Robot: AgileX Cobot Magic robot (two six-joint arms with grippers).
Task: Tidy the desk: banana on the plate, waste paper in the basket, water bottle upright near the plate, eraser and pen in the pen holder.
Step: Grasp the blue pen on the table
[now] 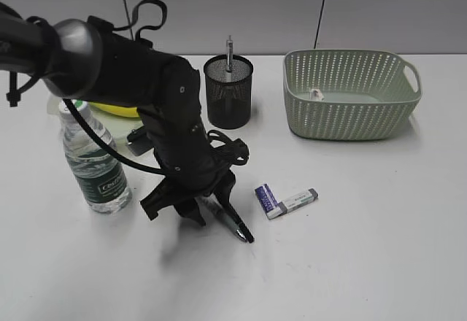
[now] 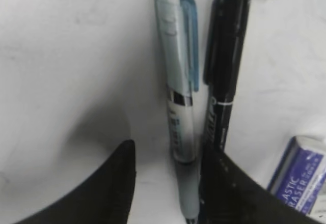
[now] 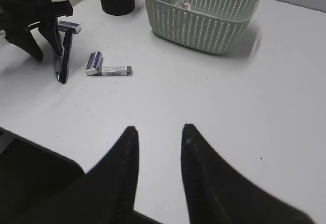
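Our left hand (image 1: 191, 210) sits low at centre left of the exterior view, fingers spread over two pens (image 2: 178, 107) lying side by side on the tabletop (image 1: 365, 263): a pale blue one and a black one (image 2: 224, 81). We should close on one pen only, probably the blue, keeping the right finger (image 2: 229, 193) off the black barrel. Erasers (image 1: 286, 200) lie just right. The holder (image 1: 228, 91) stands upper centre. Our right hand (image 3: 158, 147) hovers spread and empty, lower centre of its view.
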